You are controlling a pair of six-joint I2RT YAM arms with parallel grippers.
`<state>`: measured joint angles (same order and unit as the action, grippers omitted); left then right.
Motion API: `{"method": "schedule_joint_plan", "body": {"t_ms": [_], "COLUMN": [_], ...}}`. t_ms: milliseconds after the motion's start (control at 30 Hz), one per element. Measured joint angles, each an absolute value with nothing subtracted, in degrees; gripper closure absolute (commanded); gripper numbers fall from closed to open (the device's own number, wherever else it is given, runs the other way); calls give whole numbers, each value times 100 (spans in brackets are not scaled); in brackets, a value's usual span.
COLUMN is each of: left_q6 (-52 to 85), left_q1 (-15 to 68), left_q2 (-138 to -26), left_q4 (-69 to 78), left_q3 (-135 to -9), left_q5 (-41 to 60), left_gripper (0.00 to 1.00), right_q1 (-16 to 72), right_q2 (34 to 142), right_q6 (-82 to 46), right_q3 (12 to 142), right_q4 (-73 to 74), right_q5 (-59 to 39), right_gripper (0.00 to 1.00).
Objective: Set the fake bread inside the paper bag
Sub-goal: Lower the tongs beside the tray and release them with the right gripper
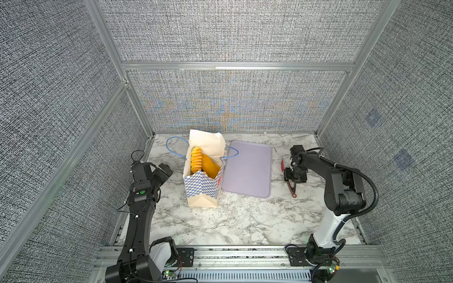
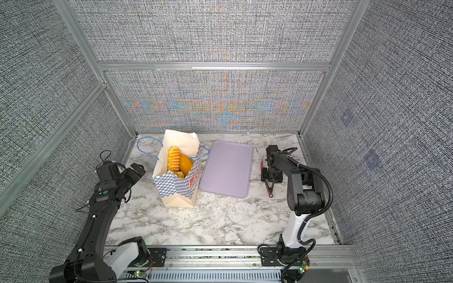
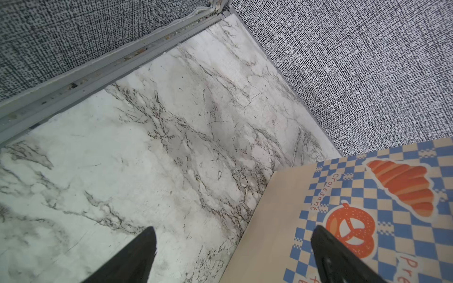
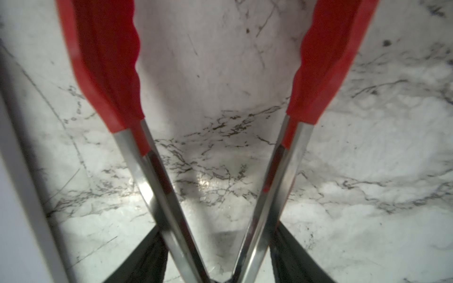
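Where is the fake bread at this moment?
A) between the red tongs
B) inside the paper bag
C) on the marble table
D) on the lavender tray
B: the fake bread stands in the open paper bag; the lavender tray is bare and the red tongs hold nothing.

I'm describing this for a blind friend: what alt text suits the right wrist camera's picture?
Red-tipped steel tongs spread in a V, held between the black fingers of the right gripper, over a white marble tabletop. The blurred rim of a pale lavender tray lines one edge.
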<state>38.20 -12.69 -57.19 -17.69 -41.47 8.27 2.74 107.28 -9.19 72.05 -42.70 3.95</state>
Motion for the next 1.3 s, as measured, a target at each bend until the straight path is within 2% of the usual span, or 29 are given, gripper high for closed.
{"method": "schedule_joint_plan", "body": {"t_ms": [433, 767, 967, 1133, 1233, 1300], "left_q6": [3903, 3879, 3636, 3288, 2825, 2460], "left_q1": [-1269, -1269, -1269, -1269, -1273, -1273], "left_q2": [-5660, -5739, -6023, -6458, -6698, -6766], "left_q4": [-1767, -1804, -1837, -1938, -1914, -1811], "left_q3": [-4097, -4372, -4831, -5271, -5398, -5334], "left_q5": [915, 858, 366, -185, -176, -130], "left_gripper": [1, 1, 1, 2, 6, 6], "right_q1": [178, 154, 154, 163, 174, 148], "right_q2": [10772, 10328, 9557, 8414, 7721, 7408], "right_q6": [-1011, -1149, -1214, -1354, -1535, -1507], "right_q3": [7113, 7004, 7000, 6882, 6672, 6445], "right_q4": [-4289, -4281, -4254, -3929, -3496, -3072], "right_q5": [305, 248, 311, 788, 1332, 1446], "right_gripper": [21, 18, 18, 20, 14, 1]}}
